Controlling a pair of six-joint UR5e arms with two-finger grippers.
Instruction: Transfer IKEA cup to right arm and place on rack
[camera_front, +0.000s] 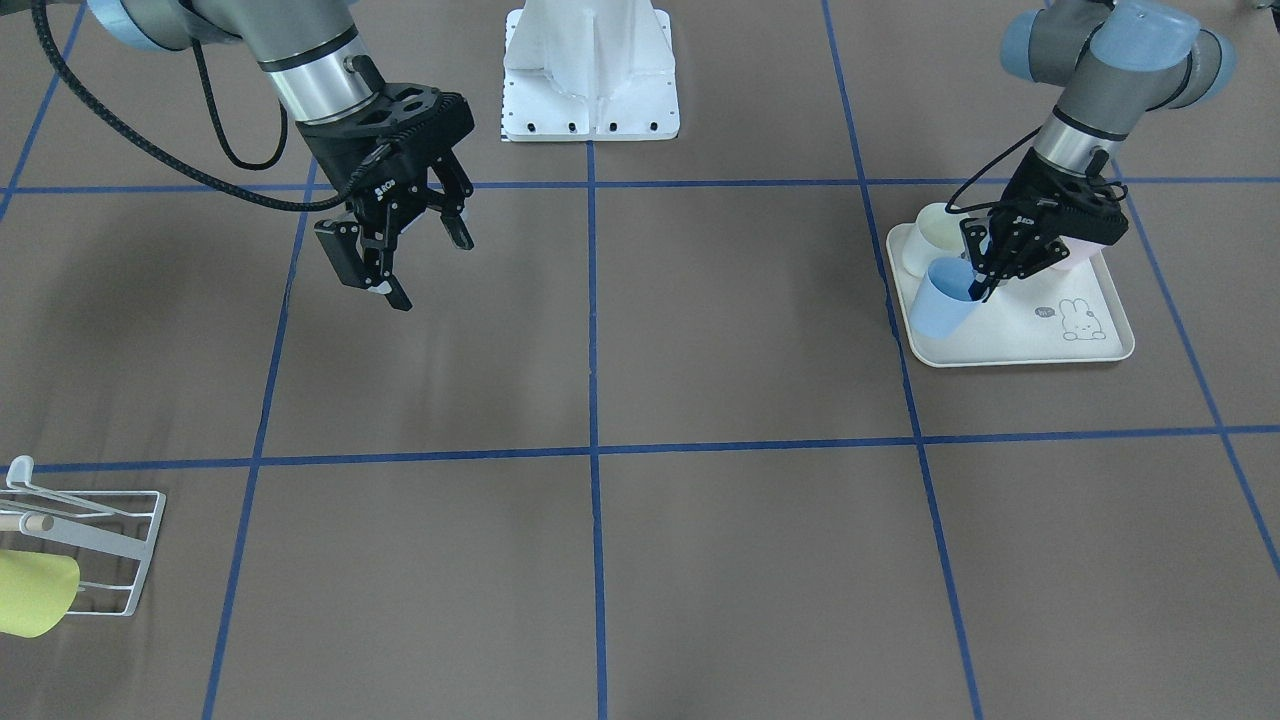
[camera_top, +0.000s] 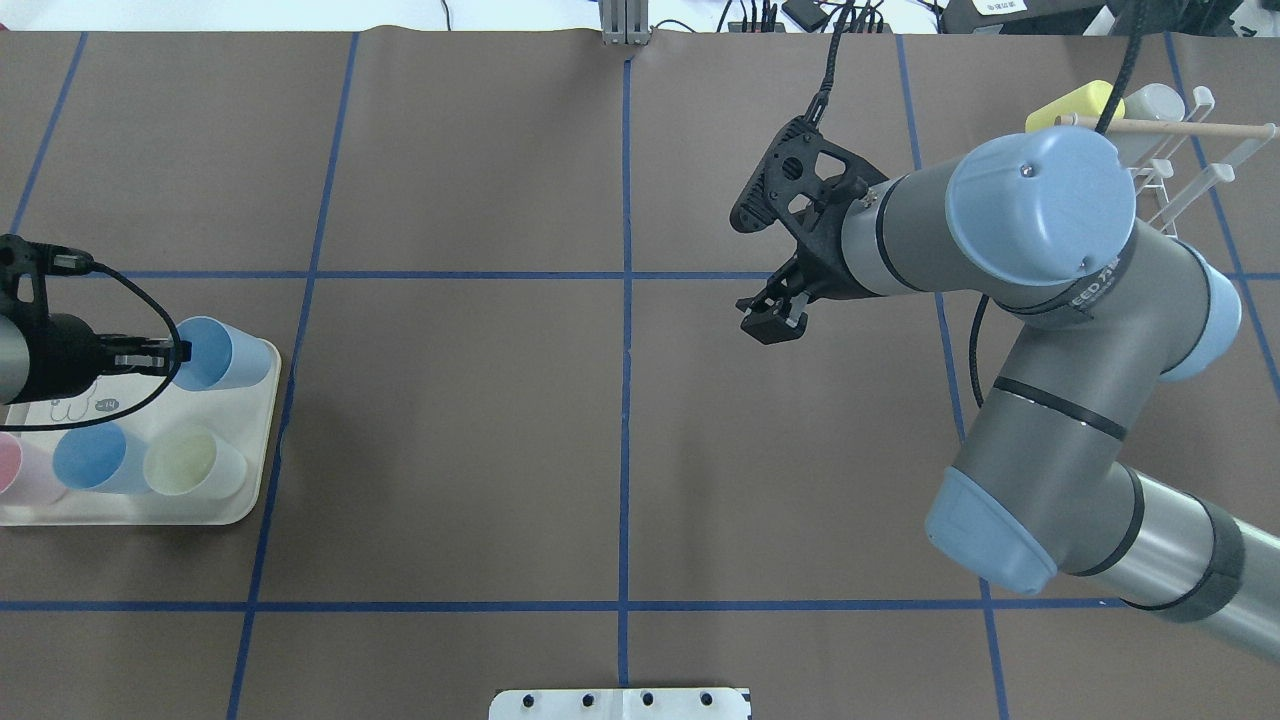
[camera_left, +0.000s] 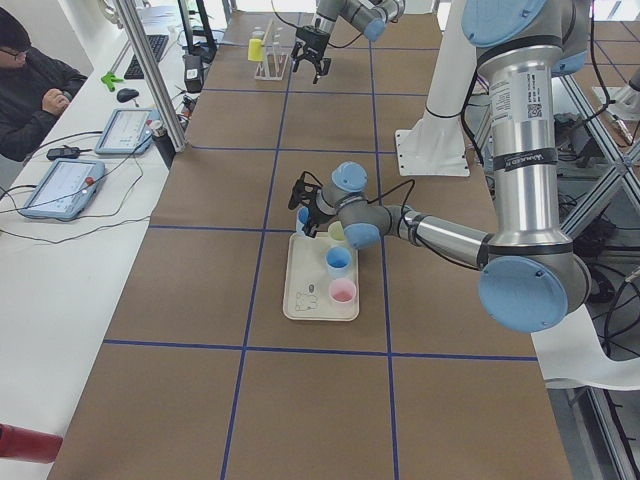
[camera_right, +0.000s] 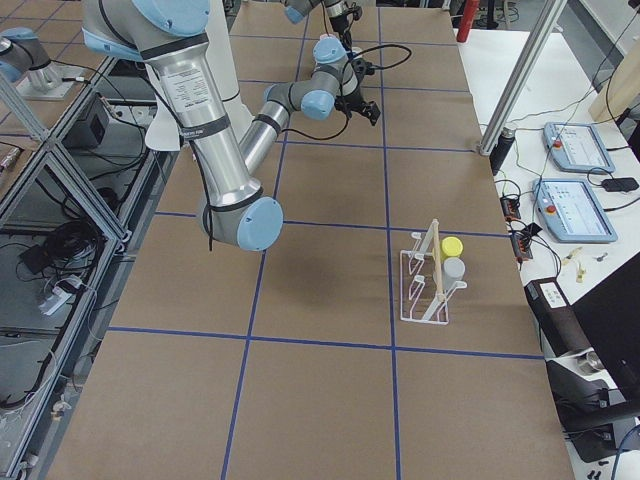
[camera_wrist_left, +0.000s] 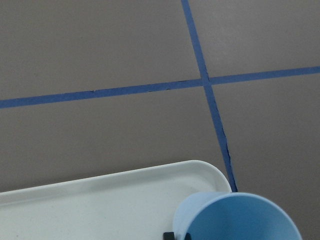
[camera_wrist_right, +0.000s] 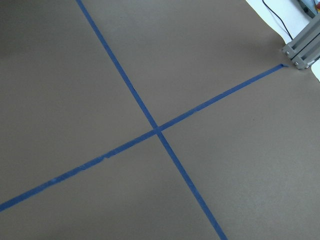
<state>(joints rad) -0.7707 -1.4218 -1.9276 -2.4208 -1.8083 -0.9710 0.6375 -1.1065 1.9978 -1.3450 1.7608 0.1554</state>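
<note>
Across the middle of the room, a table (camera_front: 750, 320) covered in brown paper with a blue tape grid carries every item. Right arm (camera_top: 1050, 300) is held above the robot's right half with its elbow bent, touching nothing. Left arm (camera_front: 1110, 60) reaches down over the cream tray (camera_front: 1020, 335) (rabbit print in one corner), which lies at the robot's left end. White wire rack (camera_right: 425, 290) stands at the opposite end, near the operators' edge and well apart from the tray. A yellow cup (camera_right: 452, 245) and a grey cup (camera_right: 455, 268) sit on it beside its wooden rod (camera_top: 1190, 126). Right gripper (camera_front: 432, 270) hangs in the air with fingers spread wide and nothing between them. Left gripper (camera_front: 978, 285) is down at the blue cup (camera_front: 940, 305), which stands on the tray's corner toward the operators and the table's middle. Its jaws are drawn narrow, pinching the rim wall, one finger inside the mouth and one outside. Three further cups stand on the tray: a second blue (camera_top: 95, 458), a pale yellow (camera_top: 190, 462), and a pink (camera_top: 20, 470).
</note>
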